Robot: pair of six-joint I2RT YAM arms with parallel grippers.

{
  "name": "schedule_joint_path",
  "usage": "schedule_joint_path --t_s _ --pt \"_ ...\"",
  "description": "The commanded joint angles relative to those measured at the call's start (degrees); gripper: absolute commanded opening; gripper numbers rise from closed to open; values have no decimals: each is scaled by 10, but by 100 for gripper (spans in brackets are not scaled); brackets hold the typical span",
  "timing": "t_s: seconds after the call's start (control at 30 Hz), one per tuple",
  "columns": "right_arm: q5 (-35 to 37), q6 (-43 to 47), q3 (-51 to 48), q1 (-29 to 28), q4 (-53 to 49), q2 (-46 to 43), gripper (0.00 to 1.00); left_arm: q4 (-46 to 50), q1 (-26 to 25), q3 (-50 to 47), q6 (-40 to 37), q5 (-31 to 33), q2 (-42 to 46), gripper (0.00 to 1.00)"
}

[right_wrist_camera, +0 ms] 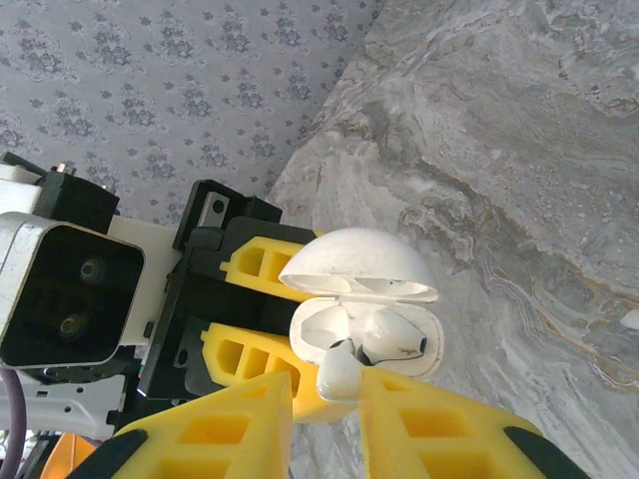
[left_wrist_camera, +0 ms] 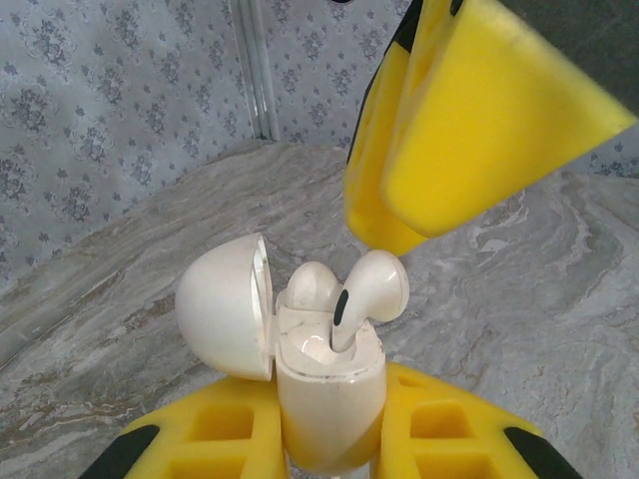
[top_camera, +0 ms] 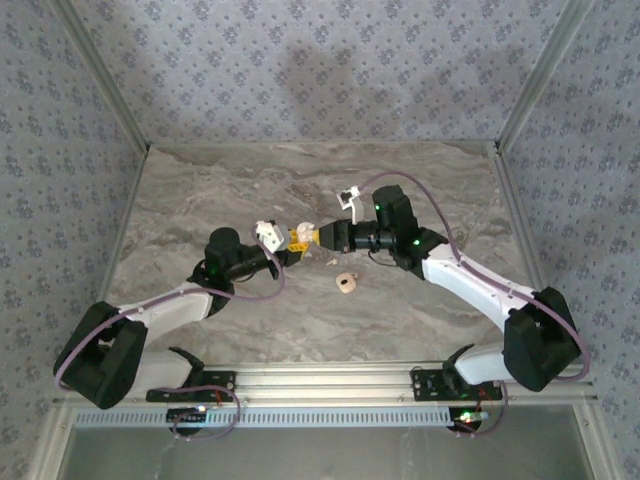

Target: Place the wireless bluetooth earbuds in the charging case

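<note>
The left hand point(left_wrist_camera: 329, 431) is pressed against both sides of the charging case point(left_wrist_camera: 329, 394), holding it upright above the middle of the tabletop point(left_wrist_camera: 519, 329). The lid point(left_wrist_camera: 225, 304) stands hinged open at one side. One earbud point(left_wrist_camera: 310, 287) sits in its well, head up. The second earbud point(left_wrist_camera: 377, 284) has its stem down in the other well, its long axis tilted toward the right hand point(right_wrist_camera: 327, 397). That hand's fingertips are narrowly apart around the head; I cannot tell whether they grip it.

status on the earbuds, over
Left pincer shut on white open-lidded charging case. Right pincer open above it. One white earbud seated, second tilted, half in. Nothing blocking.
</note>
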State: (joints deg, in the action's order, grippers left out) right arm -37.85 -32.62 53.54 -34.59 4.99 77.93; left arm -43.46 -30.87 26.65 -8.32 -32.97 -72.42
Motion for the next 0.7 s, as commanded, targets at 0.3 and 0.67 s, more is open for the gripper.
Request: schedule_joint_path --t_s 0.3,0.67 --pt "-31 -9 6 -6 16 17 21 -13 -2 20 3 -1 11 14" --pt "-27 -9 16 -14 26 28 20 -10 -2 22 5 -1 15 14"
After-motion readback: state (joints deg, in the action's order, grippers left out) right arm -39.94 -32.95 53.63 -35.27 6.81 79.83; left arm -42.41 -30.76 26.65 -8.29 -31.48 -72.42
